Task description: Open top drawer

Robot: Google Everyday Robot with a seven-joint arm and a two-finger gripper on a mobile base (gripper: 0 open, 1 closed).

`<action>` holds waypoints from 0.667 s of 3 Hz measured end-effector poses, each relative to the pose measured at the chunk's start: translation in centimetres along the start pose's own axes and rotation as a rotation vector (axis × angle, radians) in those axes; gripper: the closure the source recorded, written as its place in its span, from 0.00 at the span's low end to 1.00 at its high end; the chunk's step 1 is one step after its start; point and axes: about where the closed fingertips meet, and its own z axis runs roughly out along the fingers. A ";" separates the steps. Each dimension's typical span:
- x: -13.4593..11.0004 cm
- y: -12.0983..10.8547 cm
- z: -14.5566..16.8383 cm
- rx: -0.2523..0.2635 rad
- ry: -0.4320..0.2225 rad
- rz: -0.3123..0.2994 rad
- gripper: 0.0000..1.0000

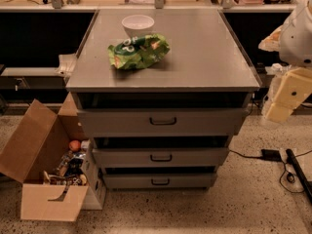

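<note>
Nearest me, a box (44,179) sits on the floor left of the cabinet. Above the two narrower drawers, the top drawer (204,123) is the widest front, just under the cabinet top, its handle (163,121) central and horizontal. The gripper (280,108) hangs off the cabinet's right corner above drawer height, so the handle lies well to its left. I can't tell whether it's spread or closed. Farther back, a bag (139,50) and cup (138,23) rest on top

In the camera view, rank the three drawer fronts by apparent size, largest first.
1. Top drawer
2. Middle drawer
3. Bottom drawer
The lower ones sit farther from the camera, so true sizes are unsure. Claw hangs right of the cabinet.
</note>
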 end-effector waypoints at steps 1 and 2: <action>0.0 0.0 0.0 0.000 0.000 0.000 0.00; 0.5 -0.4 1.9 -0.021 -0.014 -0.026 0.00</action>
